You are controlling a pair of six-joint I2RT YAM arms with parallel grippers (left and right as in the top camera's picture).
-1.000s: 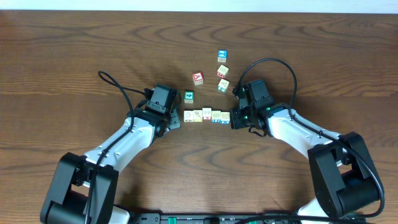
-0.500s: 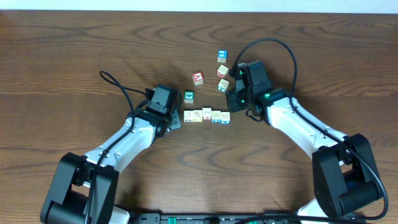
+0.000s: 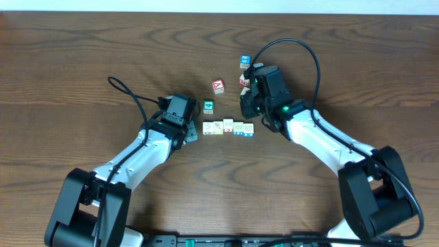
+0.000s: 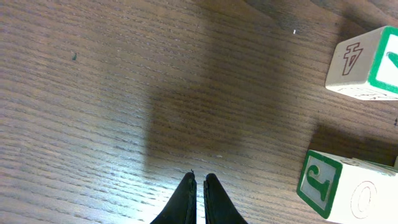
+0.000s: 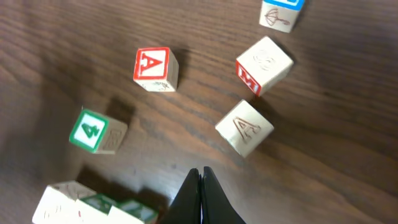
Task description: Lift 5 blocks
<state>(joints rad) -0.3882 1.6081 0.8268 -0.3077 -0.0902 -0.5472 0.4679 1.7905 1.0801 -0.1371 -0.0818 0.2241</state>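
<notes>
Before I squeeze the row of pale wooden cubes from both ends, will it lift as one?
The row of pale wooden cubes is separate pieces, so it may buckle unless squeezed firmly. Its middle cube looks slightly out of line, a likely weak spot. Hard wood: probably stiff.

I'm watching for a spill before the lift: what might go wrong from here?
1. The row of five blocks looks slightly uneven, with its middle block a little off line. Pressed from both ends, it may buckle.
2. The right hand, shut, hangs close to a loose A block. Moving toward the row, it could knock that block along.
3. The green-faced block lies near the left hand and could get bumped.
</notes>
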